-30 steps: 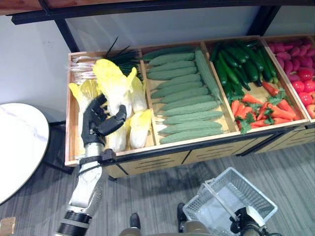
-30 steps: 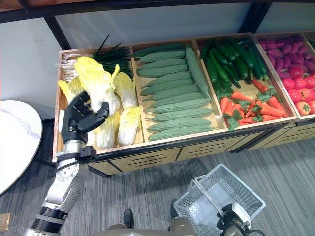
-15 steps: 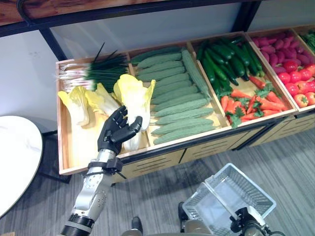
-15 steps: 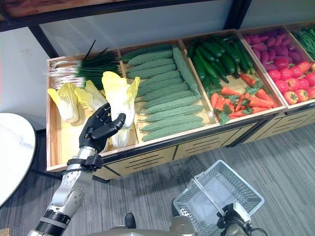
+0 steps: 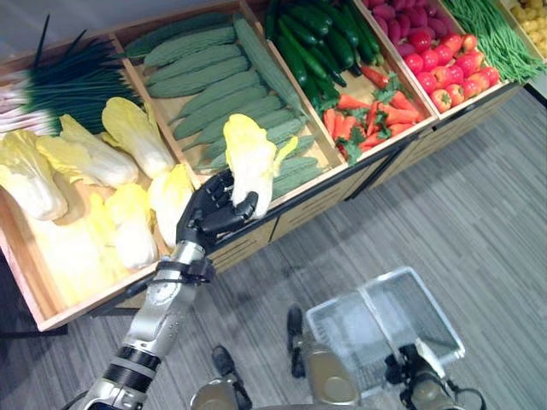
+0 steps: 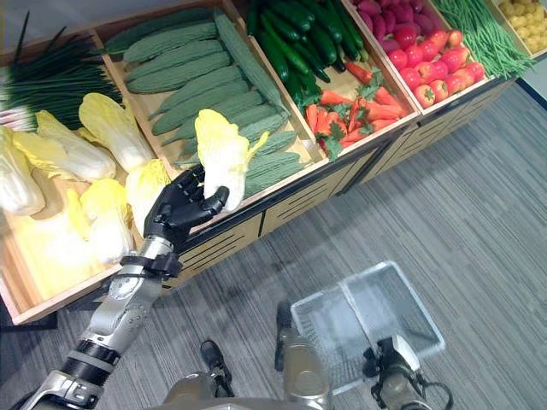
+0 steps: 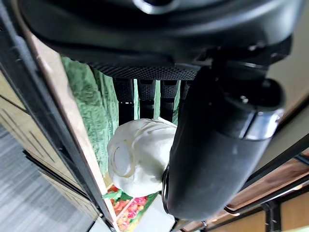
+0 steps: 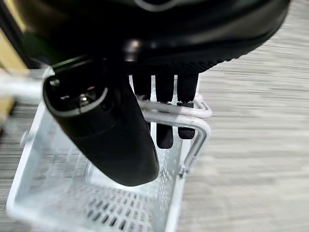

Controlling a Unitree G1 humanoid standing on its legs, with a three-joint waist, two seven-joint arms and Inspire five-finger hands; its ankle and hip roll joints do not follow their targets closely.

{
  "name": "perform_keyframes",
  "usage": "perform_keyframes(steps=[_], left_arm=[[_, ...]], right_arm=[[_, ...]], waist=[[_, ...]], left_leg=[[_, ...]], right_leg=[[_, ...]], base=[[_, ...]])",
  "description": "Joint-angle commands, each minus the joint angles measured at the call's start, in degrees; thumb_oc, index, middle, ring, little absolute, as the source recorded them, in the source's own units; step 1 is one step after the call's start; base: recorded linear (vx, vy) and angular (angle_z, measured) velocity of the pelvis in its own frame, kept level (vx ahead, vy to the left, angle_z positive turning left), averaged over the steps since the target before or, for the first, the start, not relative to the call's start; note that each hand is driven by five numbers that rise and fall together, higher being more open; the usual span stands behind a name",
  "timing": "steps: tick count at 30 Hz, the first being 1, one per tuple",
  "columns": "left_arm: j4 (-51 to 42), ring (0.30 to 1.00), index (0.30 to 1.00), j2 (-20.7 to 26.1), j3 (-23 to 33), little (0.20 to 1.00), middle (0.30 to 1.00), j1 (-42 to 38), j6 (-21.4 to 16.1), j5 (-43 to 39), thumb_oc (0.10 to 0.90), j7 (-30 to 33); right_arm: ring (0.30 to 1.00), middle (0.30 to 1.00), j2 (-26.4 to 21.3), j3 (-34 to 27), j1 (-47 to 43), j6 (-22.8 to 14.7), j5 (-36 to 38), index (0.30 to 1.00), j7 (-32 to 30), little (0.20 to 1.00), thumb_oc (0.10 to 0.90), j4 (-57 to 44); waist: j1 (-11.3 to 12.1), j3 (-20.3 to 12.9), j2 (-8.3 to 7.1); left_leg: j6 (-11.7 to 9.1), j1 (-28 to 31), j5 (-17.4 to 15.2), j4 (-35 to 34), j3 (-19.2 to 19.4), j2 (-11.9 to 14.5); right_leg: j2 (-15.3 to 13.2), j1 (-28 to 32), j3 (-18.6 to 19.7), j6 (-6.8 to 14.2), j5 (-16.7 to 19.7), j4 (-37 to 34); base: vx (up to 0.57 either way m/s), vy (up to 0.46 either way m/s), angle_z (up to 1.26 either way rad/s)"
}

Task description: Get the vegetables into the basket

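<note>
My left hand (image 5: 208,215) is shut on a pale yellow napa cabbage (image 5: 249,162), gripping its white stem end (image 7: 137,162) between thumb and fingers. The cabbage stands upright above the front edge of the bumpy green gourd crate (image 5: 318,168), lifted off the produce. A white plastic basket (image 5: 427,329) hangs low over the grey floor at the lower right. My right hand (image 8: 159,104) is curled round the basket's handle (image 8: 195,126), and its mesh floor (image 8: 58,193) holds nothing.
The wooden stand holds several more cabbages (image 5: 128,222), spring onions (image 5: 60,81), bumpy green gourds (image 5: 205,81), cucumbers (image 5: 312,38), carrots (image 5: 359,120), tomatoes (image 5: 449,73) and green beans (image 5: 496,34). Grey plank floor (image 5: 479,213) lies in front of the stand.
My left hand kept hold of a cabbage from the left crate and carried it right and down, to the gourd crate's front edge. The camera has turned, shifting the whole scene.
</note>
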Motion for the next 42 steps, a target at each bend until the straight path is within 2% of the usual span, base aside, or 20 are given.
perform_keyframes(steps=[1,3,4,7,10,18,21,22,23,24,25,26,27,28,29,30,31,35,40,42], left_arm=[[-10.5,0.3,0.3,0.6,4.4,0.3,0.3,-1.5,-6.1,1.2,0.4,-1.2],[-10.6,0.3,0.3,0.6,4.7,0.3,0.3,-1.3,-6.1,1.2,0.4,-1.2],[-10.7,0.3,0.3,0.2,5.0,0.3,0.3,-1.2,-6.0,1.2,0.4,-1.4],[-11.2,0.3,0.3,0.0,4.8,0.3,0.3,-1.2,-6.0,1.1,0.4,-1.6],[-12.0,0.3,0.3,-0.5,4.7,0.3,0.3,-1.5,-6.2,0.7,0.4,-1.8],[-12.3,0.3,0.3,-1.9,3.7,0.3,0.3,-2.2,-6.4,-1.7,0.4,-2.0],[-12.0,0.3,0.3,-3.2,2.6,0.3,0.3,-2.8,-5.9,-2.0,0.4,-2.6],[-12.0,0.3,0.3,-3.5,2.4,0.3,0.3,-2.7,-5.9,-2.1,0.4,-2.5],[-12.2,0.3,0.3,-3.9,2.0,0.3,0.3,-3.0,-6.2,-1.8,0.4,-2.1],[-12.2,0.3,0.3,-4.2,1.9,0.3,0.3,-3.1,-6.2,-1.6,0.4,-2.2],[-12.1,0.3,0.3,-4.2,1.9,0.3,0.3,-3.1,-6.2,-1.6,0.4,-2.2],[-12.3,0.3,0.3,-4.3,2.8,0.3,0.3,-2.2,-6.5,-1.1,0.4,-2.1],[-12.3,0.3,0.3,-4.3,3.0,0.3,0.3,-1.6,-6.8,-0.8,0.4,-2.0],[-12.3,0.3,0.3,-4.3,3.0,0.3,0.3,-1.6,-6.8,-0.8,0.4,-2.0],[-12.6,0.3,0.3,-4.0,3.7,0.3,0.3,-0.9,-7.1,-0.8,0.4,-1.8],[-12.6,0.3,0.3,-4.0,3.7,0.3,0.3,-0.9,-7.1,-0.8,0.4,-1.9],[-13.1,0.3,0.3,-3.9,4.1,0.3,0.3,-0.2,-7.3,-0.9,0.4,-1.9],[-13.6,0.3,0.3,-3.5,3.3,0.3,0.3,0.1,-7.4,-1.6,0.4,-2.6],[-13.9,0.3,0.3,-1.8,2.5,0.3,0.3,0.4,-7.6,-2.1,0.4,-3.1],[-13.9,0.3,0.3,-1.6,2.5,0.3,0.3,0.5,-7.5,-2.3,0.4,-3.3]], right_arm=[[0.3,0.3,-3.2,2.1,1.4,0.7,0.9,0.3,-2.1,0.3,0.4,0.2],[0.3,0.3,-3.1,2.2,1.6,0.6,0.9,0.3,-2.1,0.3,0.4,0.1],[0.3,0.3,-2.8,2.1,2.1,0.7,0.9,0.3,-2.1,0.3,0.4,0.0],[0.3,0.3,-2.7,1.9,2.6,0.7,1.1,0.3,-2.1,0.3,0.4,0.1],[0.3,0.3,-2.9,1.3,3.8,0.6,1.6,0.3,-2.0,0.3,0.4,-0.2],[0.3,0.3,-4.2,0.2,5.2,0.3,2.5,0.3,-2.8,0.3,0.4,-0.9],[0.3,0.3,-5.2,-0.1,5.0,0.1,3.3,0.3,-3.5,0.3,0.4,-0.6],[0.3,0.3,-5.5,0.0,4.7,0.1,3.2,0.3,-3.5,0.3,0.4,-0.3],[0.3,0.3,-6.0,0.6,3.7,0.2,3.0,0.3,-3.6,0.3,0.4,-0.3],[0.3,0.3,-6.4,1.0,2.8,0.1,3.0,0.3,-3.7,0.3,0.4,-0.2],[0.3,0.3,-6.4,1.0,2.7,0.1,3.0,0.3,-3.7,0.3,0.4,-0.1],[0.3,0.3,-6.5,1.9,1.4,-0.2,3.1,0.3,-3.8,0.3,0.4,0.0],[0.3,0.3,-6.6,2.5,0.8,-0.4,2.9,0.3,-3.8,0.3,0.4,0.3],[0.3,0.3,-6.6,2.5,0.8,-0.4,2.9,0.3,-3.8,0.3,0.4,0.3],[0.3,0.3,-6.4,3.3,-0.1,-0.5,2.8,0.3,-3.5,0.3,0.4,0.9],[0.3,0.3,-6.4,3.3,-0.1,-0.5,2.8,0.3,-3.5,0.3,0.4,1.0],[0.3,0.3,-6.5,3.7,-0.8,-0.6,2.7,0.3,-3.4,0.3,0.4,1.2],[0.3,0.3,-6.4,3.6,-0.4,-0.8,3.0,0.3,-3.4,0.3,0.4,0.8],[0.3,0.3,-5.0,3.9,-0.5,-0.9,2.9,0.3,-3.0,0.3,0.4,0.1],[0.3,0.3,-4.9,3.8,-0.7,-0.8,2.9,0.3,-2.8,0.3,0.4,0.1]], waist=[[0.7,-7.3,-1.98],[0.8,-7.5,-2.2],[0.7,-7.8,-2.08],[0.2,-7.8,-1.74],[-1.0,-7.8,-0.92],[-2.9,-6.9,1.6],[-3.1,-6.0,2.19],[-2.8,-5.7,2.47],[-1.6,-5.0,2.87],[-0.5,-4.8,2.87],[-0.6,-5.0,2.89],[1.0,-4.5,2.52],[1.9,-4.4,2.34],[1.9,-4.5,2.34],[2.4,-4.7,2.24],[2.4,-4.7,2.22],[3.0,-4.6,2.09],[2.4,-4.9,2.08],[1.3,-5.6,0.83],[1.1,-5.5,0.62]], left_leg=[[-3.0,-4.1,-2.0,3.5,-1.7,-0.4],[-3.3,-3.7,-1.8,3.3,-1.1,-0.3],[-3.8,-3.1,-1.6,3.9,0.2,0.4],[-4.4,-3.0,-1.1,4.5,0.5,1.0],[-5.9,-2.7,0.9,4.5,1.1,2.6],[-9.3,-2.8,5.4,5.1,0.8,6.7],[-10.7,-4.3,5.8,9.1,-1.9,8.5],[-10.8,-4.5,5.9,9.6,-4.1,8.2],[-9.7,-5.9,7.0,9.4,-9.6,6.3],[-8.9,-7.0,5.6,8.8,-16.5,3.6],[-8.8,-7.4,5.7,8.8,-16.6,3.5],[-7.4,-8.3,2.6,7.6,-26.1,0.4],[-6.8,-9.0,2.1,7.3,-31.3,-1.3],[-6.8,-9.2,2.2,7.3,-31.3,-1.3],[-6.2,-9.4,1.9,6.4,-34.5,-2.5],[-6.2,-9.3,1.9,6.4,-34.4,-2.5],[-5.7,-9.8,1.2,6.3,-37.8,-4.6],[-4.9,-8.6,1.2,5.7,-35.2,-4.4],[-2.7,-6.6,-1.1,5.0,-30.0,-6.1],[-2.4,-6.2,-1.4,4.9,-29.1,-6.3]], right_leg=[[-3.5,9.7,3.2,4.8,3.9,-10.9],[-3.1,10.3,2.9,4.7,4.0,-12.8],[-2.3,11.0,2.0,4.3,2.7,-15.4],[-1.1,11.7,2.1,3.8,1.6,-17.0],[1.0,13.1,2.7,3.0,0.8,-19.5],[5.2,14.6,3.8,0.5,-1.3,-20.6],[6.6,15.8,4.2,-0.6,-1.8,-21.8],[6.8,15.9,5.0,-0.8,-2.0,-21.9],[7.2,14.9,6.1,-1.3,-1.2,-21.4],[7.0,14.5,7.6,-1.3,-1.1,-21.0],[7.0,14.2,7.5,-1.3,-1.0,-21.0],[7.0,13.2,11.1,-1.3,-0.9,-20.1],[7.4,12.5,13.4,-1.3,-0.5,-20.1],[7.4,12.4,13.4,-1.3,-0.4,-20.1],[7.8,11.8,15.7,-1.4,0.2,-20.2],[7.8,11.9,15.8,-1.4,0.1,-20.2],[8.1,11.3,17.8,-1.3,0.3,-20.0],[7.5,11.4,18.2,-0.9,0.0,-19.7],[5.6,9.2,22.7,1.3,1.2,-18.2],[5.3,8.6,23.5,1.8,1.7,-17.9]], base=[[-0.09,-0.083,-0.62],[0.01,-0.102,-0.81],[0.04,-0.136,-0.75],[0.02,-0.156,-0.46],[0.0,-0.172,-0.25],[-0.02,-0.207,-0.1],[-0.01,-0.184,-0.04],[-0.07,-0.062,-0.16],[-0.08,-0.028,-0.31],[-0.09,-0.004,-0.43],[-0.01,-0.03,-0.65],[0.01,-0.028,-0.86],[0.01,-0.029,-0.92],[0.04,-0.001,-1.03],[0.03,0.001,-1.0],[0.06,0.05,-1.15],[0.05,0.086,-1.06],[0.04,0.132,-0.46],[0.02,0.249,-0.26],[-0.03,0.166,-0.52]])
